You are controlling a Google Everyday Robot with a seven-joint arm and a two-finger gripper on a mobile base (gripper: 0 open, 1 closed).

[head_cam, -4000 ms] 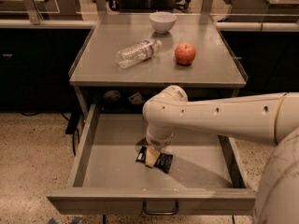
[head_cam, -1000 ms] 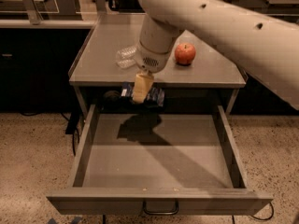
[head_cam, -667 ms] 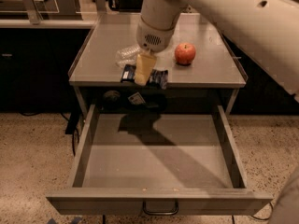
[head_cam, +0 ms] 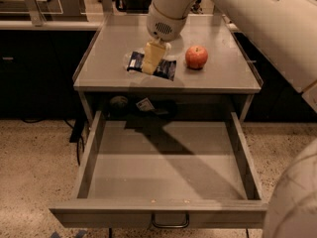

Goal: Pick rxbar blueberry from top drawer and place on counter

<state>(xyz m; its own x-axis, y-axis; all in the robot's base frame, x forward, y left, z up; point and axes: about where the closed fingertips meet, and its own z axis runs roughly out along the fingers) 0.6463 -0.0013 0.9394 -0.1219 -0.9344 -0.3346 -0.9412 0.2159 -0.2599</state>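
The rxbar blueberry point(head_cam: 165, 68), a flat dark navy bar with pale print, is held crosswise in my gripper point(head_cam: 151, 59) just over the front part of the grey counter point(head_cam: 114, 48). The gripper's pale fingers point(head_cam: 152, 56) are shut on the bar's middle, and the white arm comes down from the upper right. The top drawer point(head_cam: 163, 167) stands pulled wide open below, with nothing lying in it; its curved handle point(head_cam: 170, 224) is at the front. The clear bottle is hidden behind the gripper and bar.
A red apple point(head_cam: 196, 57) stands on the counter just right of the bar. Dark cabinets flank the counter on both sides. My white arm fills the right side of the view. Speckled floor lies around the drawer.
The gripper has carried the bar up out of the drawer and back over the counter's front part, a little farther up and back than a second ago.
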